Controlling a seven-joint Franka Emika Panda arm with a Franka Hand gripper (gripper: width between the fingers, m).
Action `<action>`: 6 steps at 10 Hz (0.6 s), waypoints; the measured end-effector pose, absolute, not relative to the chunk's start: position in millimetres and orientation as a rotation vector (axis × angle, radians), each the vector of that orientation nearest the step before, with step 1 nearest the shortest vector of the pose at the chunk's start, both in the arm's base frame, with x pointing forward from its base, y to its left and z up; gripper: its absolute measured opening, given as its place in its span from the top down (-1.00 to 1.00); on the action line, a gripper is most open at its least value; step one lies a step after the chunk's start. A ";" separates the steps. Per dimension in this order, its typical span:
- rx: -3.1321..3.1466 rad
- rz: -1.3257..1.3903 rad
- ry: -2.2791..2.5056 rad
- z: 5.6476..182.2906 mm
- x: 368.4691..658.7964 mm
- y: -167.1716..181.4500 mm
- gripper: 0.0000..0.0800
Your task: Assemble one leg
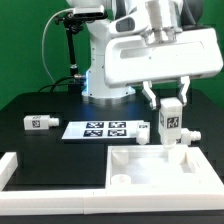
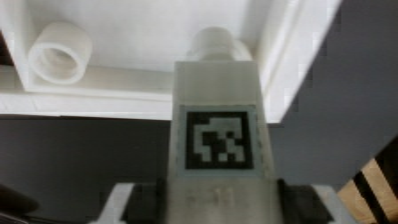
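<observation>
Item: leg, pinched in your claw, long axis upright. The panel lies straight below its tip; contact unclear.

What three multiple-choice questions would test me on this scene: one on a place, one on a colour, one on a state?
1. The exterior view's leftmost leg lies: A) on the black table, beside the marker board; B) on that board; C) on the floor.
2. The held leg is: A) red; B) white; C) blue.
3. The gripper is: A) open, empty; B) out of view; C) shut on the held leg.
Answers: A, it rests on bare table, apart from the board; B, its body shows white in both views; C, it sits clamped between the jaws.
</observation>
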State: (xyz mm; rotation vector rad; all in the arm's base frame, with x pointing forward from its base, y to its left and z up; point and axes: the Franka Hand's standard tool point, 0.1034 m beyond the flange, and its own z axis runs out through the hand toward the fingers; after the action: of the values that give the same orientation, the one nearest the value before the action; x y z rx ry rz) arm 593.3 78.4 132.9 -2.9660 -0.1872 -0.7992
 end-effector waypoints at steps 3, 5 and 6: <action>-2.947 -0.884 -0.268 148.1 625.8 81.8 0.29; -2.953 -0.870 -0.269 143.7 623.1 80.0 0.29; -2.949 -0.880 -0.274 142.5 623.0 81.1 0.29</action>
State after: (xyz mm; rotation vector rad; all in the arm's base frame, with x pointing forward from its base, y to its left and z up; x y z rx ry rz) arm 623.0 81.1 142.5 -2.9492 -0.2738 -0.8795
